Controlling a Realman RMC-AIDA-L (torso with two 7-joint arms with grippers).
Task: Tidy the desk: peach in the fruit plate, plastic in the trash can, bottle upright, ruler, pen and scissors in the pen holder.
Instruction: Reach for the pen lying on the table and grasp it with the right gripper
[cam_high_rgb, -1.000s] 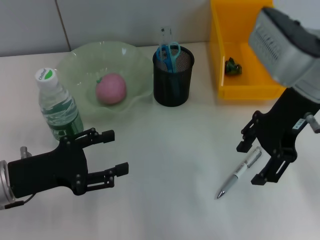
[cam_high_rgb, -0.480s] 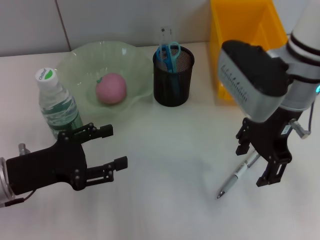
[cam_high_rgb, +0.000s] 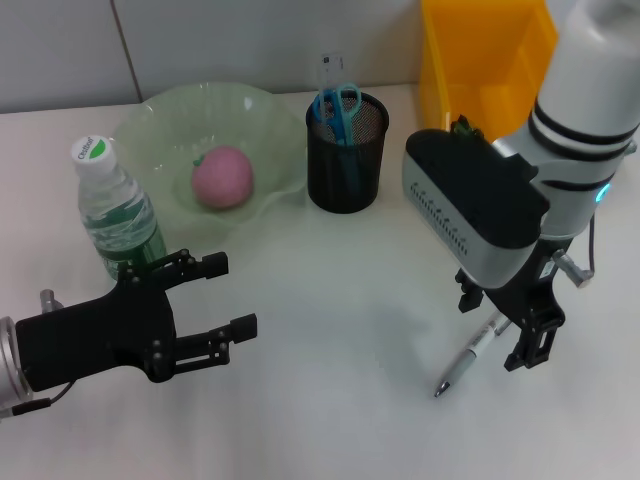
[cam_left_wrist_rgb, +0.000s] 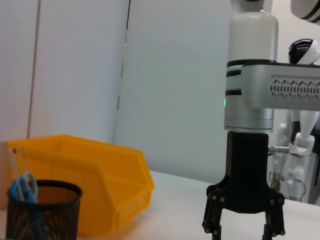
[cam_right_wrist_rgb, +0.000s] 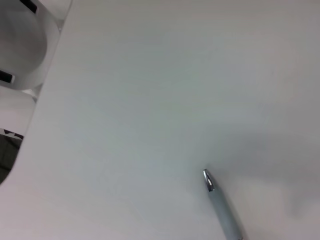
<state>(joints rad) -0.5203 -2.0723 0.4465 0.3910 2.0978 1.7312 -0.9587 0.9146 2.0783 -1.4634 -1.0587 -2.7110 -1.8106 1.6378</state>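
A silver pen (cam_high_rgb: 462, 366) lies on the white table at the front right; its tip also shows in the right wrist view (cam_right_wrist_rgb: 220, 204). My right gripper (cam_high_rgb: 497, 328) is open and points down, with one finger on each side of the pen's upper end. It also shows in the left wrist view (cam_left_wrist_rgb: 243, 229). The pink peach (cam_high_rgb: 222, 177) lies in the green fruit plate (cam_high_rgb: 150, 125). The bottle (cam_high_rgb: 115, 215) stands upright. The black mesh pen holder (cam_high_rgb: 345, 160) holds blue scissors (cam_high_rgb: 338, 104) and a clear ruler (cam_high_rgb: 329, 68). My left gripper (cam_high_rgb: 230, 297) is open and empty at the front left.
A yellow bin (cam_high_rgb: 490, 60) stands at the back right with a dark green scrap (cam_high_rgb: 462, 126) inside, partly hidden by my right arm. The bin (cam_left_wrist_rgb: 100, 185) and pen holder (cam_left_wrist_rgb: 42, 210) also show in the left wrist view.
My right arm has swung left and come down over the pen, so its wrist body now hides part of the bin. The pen and my left arm have not moved.
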